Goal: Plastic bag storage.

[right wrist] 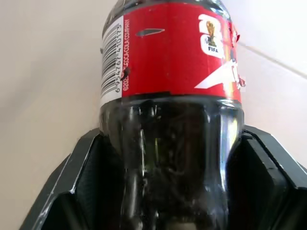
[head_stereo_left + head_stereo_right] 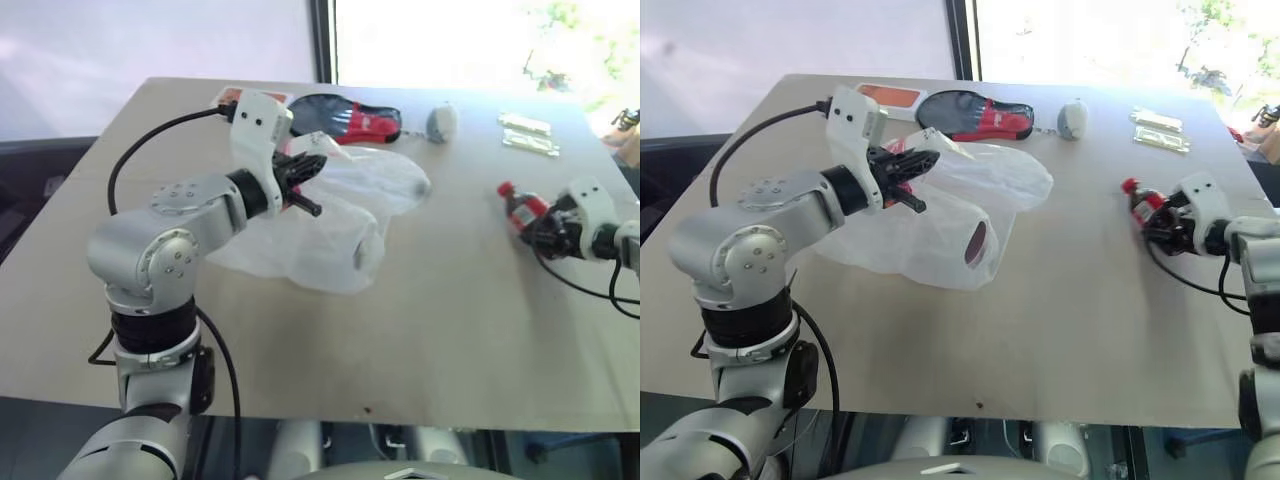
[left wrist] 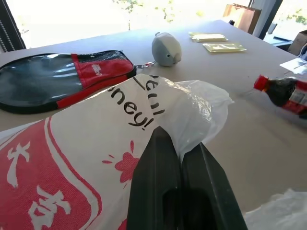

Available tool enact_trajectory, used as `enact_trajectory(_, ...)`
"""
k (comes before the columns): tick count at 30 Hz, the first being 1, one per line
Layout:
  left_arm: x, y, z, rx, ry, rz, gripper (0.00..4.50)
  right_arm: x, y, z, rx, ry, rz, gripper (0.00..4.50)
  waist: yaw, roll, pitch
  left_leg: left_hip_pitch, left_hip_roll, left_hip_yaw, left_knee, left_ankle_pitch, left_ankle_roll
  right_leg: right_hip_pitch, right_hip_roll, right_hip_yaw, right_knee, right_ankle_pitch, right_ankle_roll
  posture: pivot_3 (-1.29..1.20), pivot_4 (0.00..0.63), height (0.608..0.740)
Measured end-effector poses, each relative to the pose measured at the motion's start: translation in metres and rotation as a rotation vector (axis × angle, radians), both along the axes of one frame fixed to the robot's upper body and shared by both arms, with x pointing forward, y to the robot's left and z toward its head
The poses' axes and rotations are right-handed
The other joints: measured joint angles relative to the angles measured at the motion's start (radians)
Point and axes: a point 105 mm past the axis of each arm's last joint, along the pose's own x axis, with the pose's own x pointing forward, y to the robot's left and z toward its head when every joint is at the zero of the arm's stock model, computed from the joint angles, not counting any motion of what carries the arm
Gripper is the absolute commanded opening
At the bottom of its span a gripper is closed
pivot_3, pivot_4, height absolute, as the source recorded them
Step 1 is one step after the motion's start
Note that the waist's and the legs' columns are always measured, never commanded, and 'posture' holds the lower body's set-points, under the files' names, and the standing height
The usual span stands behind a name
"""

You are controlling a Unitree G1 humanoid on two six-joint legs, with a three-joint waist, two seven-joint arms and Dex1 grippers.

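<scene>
Bright windows stand behind the pale table (image 2: 450,330), where the left gripper (image 2: 300,180), its fingers pressed together on a fold of the plastic bag (image 2: 940,235), holds that edge lifted at the far left, seemingly to keep the mouth up for filling, while the rest of the bag slumps on the wood. Over at the right, the right gripper (image 2: 1167,228) has its jaws set either side of a lying cola bottle (image 1: 168,96); whether they already squeeze it I cannot tell. A black-and-red pouch (image 2: 350,118), a grey plush toy (image 2: 441,122) and two flat packets (image 2: 527,133) lie along the far edge, clear of the path between bottle and bag.
</scene>
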Motion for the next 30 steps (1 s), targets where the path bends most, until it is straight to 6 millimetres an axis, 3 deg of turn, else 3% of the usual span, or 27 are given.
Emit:
enact_trajectory(1,-0.001,-0.001,0.000,-0.003,0.001,-0.014,0.00,-0.012,0.031,0.015,0.049,-0.031,0.090,3.01,-0.001,0.000,0.000,0.000,0.000,0.000,0.000,0.000,0.000,0.000,0.000,0.000,0.000,0.000,0.000,0.00,0.150,0.740)
enact_trajectory(4,-0.003,-0.004,0.004,0.000,-0.007,-0.046,0.00,-0.041,0.090,0.041,0.107,-0.104,0.281,3.01,0.004,-0.001,0.000,0.000,0.000,-0.001,0.001,0.000,0.000,0.001,0.000,-0.002,0.000,0.000,0.001,0.00,0.150,0.740)
enact_trajectory(6,-0.003,-0.004,0.009,0.000,-0.019,-0.053,0.00,-0.050,0.117,0.043,0.143,-0.108,0.348,3.01,0.007,-0.002,0.000,0.000,-0.001,-0.002,0.002,0.000,0.000,0.001,-0.001,-0.002,0.000,0.000,0.001,0.00,0.150,0.740)
enact_trajectory(9,-0.009,-0.010,0.011,0.002,-0.027,-0.124,0.00,-0.043,0.153,0.040,0.140,-0.101,0.383,3.01,0.004,-0.002,0.000,-0.001,-0.002,-0.001,0.002,0.000,0.000,0.001,-0.002,-0.002,0.000,0.000,0.001,0.00,0.150,0.740)
enact_trajectory(13,-0.025,-0.020,0.015,0.012,-0.055,-0.227,0.00,-0.008,0.185,0.033,-0.004,-0.154,0.386,3.01,0.002,-0.002,0.000,0.000,-0.002,-0.001,0.002,0.000,0.000,0.001,0.000,-0.002,0.000,0.000,0.000,0.00,0.150,0.740)
enact_trajectory(18,-0.033,-0.021,0.018,0.009,-0.066,-0.261,0.00,0.027,0.220,0.020,-0.059,-0.189,0.418,3.01,-0.001,-0.002,0.000,-0.001,-0.001,-0.001,0.001,0.000,0.000,0.000,0.000,-0.002,-0.002,0.001,-0.003,0.00,0.150,0.740)
enact_trajectory(20,-0.034,-0.018,0.013,0.010,-0.053,-0.252,0.00,0.042,0.241,0.017,-0.067,-0.215,0.465,4.06,-0.005,-0.003,0.001,-0.004,-0.001,-0.001,0.001,0.000,0.000,-0.002,0.000,-0.001,-0.001,0.002,-0.003,0.00,0.150,0.740)
enact_trajectory(22,-0.034,-0.017,0.009,0.011,-0.046,-0.236,0.00,0.037,0.262,0.020,0.005,-0.203,0.554,4.45,-0.003,-0.003,0.001,-0.009,-0.001,-0.001,0.002,0.000,0.000,-0.008,0.000,-0.002,-0.001,0.002,-0.004,0.00,0.150,0.740)
enact_trajectory(25,-0.036,-0.016,0.012,0.009,-0.068,-0.225,0.00,0.022,0.287,0.020,0.102,-0.170,0.671,4.45,0.000,-0.004,0.000,-0.014,-0.001,-0.002,0.002,0.000,0.000,-0.012,0.000,-0.003,-0.001,0.002,-0.004,0.00,0.150,0.740)
enact_trajectory(27,-0.037,-0.017,0.014,0.008,-0.084,-0.222,0.00,0.023,0.289,0.024,0.092,-0.219,0.672,4.45,0.005,-0.004,0.000,-0.015,-0.001,-0.003,0.003,0.000,0.000,-0.012,-0.001,-0.005,-0.001,0.002,-0.004,0.00,0.150,0.740)
enact_trajectory(30,-0.043,-0.020,0.015,0.002,-0.099,-0.244,0.00,0.022,0.273,0.030,0.064,-0.287,0.646,4.45,0.010,-0.004,0.000,-0.015,-0.002,-0.005,0.004,0.000,0.001,-0.010,-0.003,-0.007,-0.001,0.002,-0.004,0.00,0.150,0.740)
